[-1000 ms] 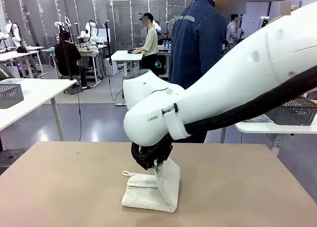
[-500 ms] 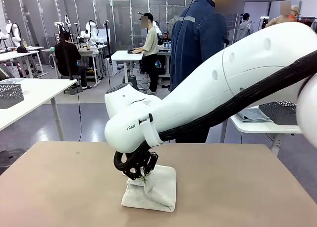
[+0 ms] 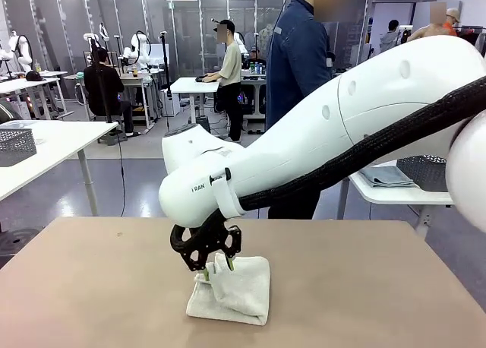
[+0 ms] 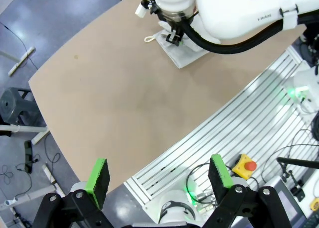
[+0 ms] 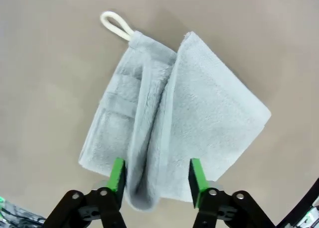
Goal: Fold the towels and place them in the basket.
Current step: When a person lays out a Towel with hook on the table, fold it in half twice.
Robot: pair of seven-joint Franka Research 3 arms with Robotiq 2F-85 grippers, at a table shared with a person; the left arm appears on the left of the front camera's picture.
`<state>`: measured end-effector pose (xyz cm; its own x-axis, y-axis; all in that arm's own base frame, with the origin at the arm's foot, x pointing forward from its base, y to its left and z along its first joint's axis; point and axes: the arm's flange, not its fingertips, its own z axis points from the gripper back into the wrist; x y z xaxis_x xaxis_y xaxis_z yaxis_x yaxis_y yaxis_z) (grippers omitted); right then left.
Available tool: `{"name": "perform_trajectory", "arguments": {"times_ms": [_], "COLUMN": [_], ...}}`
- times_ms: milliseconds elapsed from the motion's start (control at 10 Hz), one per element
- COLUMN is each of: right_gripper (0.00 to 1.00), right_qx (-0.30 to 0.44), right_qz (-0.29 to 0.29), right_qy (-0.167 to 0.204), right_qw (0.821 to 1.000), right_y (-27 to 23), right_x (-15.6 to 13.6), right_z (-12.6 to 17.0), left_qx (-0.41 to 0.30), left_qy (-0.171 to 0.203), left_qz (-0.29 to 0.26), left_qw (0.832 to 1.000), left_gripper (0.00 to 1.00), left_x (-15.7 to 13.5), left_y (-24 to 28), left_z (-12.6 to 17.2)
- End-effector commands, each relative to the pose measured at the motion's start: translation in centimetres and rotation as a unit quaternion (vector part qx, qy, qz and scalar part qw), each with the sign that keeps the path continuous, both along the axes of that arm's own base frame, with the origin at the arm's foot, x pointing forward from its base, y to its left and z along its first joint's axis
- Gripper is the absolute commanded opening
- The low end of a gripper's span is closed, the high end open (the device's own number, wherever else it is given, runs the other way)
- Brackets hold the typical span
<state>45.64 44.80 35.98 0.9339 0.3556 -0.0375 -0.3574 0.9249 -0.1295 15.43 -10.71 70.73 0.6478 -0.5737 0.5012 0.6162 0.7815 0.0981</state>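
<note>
Swept leftward over the last second with the right claw (image 3: 215,266), dragging the flap across, then loosened: now parted, straddling the raised middle ridge of the off-white towel (image 3: 241,291) without pinching it. Lies on the surface (image 3: 380,287) directly under that claw, with its ridge running straight away toward the corner loop (image 5: 114,25). Holds the left claw (image 4: 158,178) wide open, well apart; favours the right arm for any regrasp.

Right arm (image 3: 326,128): stretched across, wrist bent down. Right gripper (image 3: 215,266): pointing down, jaws parted. Left gripper (image 4: 159,175): held high, jaws fully apart.
</note>
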Motion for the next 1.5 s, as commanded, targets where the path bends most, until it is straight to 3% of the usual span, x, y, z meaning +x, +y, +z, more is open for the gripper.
{"name": "perform_trajectory", "arguments": {"times_ms": [0, 200, 500, 900, 1400], "right_gripper": [1.0, 1.0, 1.0, 1.0, 1.0], "right_qx": [0.044, 0.075, 0.136, 0.205, 0.317], "right_qz": [-0.018, -0.017, -0.031, -0.063, -0.098], "right_qy": [0.006, 0.005, -0.033, -0.041, -0.015], "right_qw": [0.999, 0.997, 0.99, 0.976, 0.943], "right_y": [-1.3, -2.1, -6.5, -14.8, -24.0], "right_x": [-1.5, -2.9, -5.2, -5.3, -4.4], "right_z": [1.1, 2.1, 5.0, 5.9, 3.5], "left_qx": [0.0, 0.0, 0.0, 0.0, 0.0], "left_qy": [-0.003, -0.003, -0.003, -0.003, -0.003], "left_qz": [-0.003, -0.003, -0.003, -0.003, -0.003], "left_qw": [1.0, 1.0, 1.0, 1.0, 1.0], "left_gripper": [1.0, 1.0, 1.0, 1.0, 1.0], "left_x": [0.1, 0.1, 0.1, 0.1, 0.1], "left_y": [-0.1, -0.1, -0.1, -0.1, -0.1], "left_z": [0.1, 0.1, 0.1, 0.1, 0.1]}}
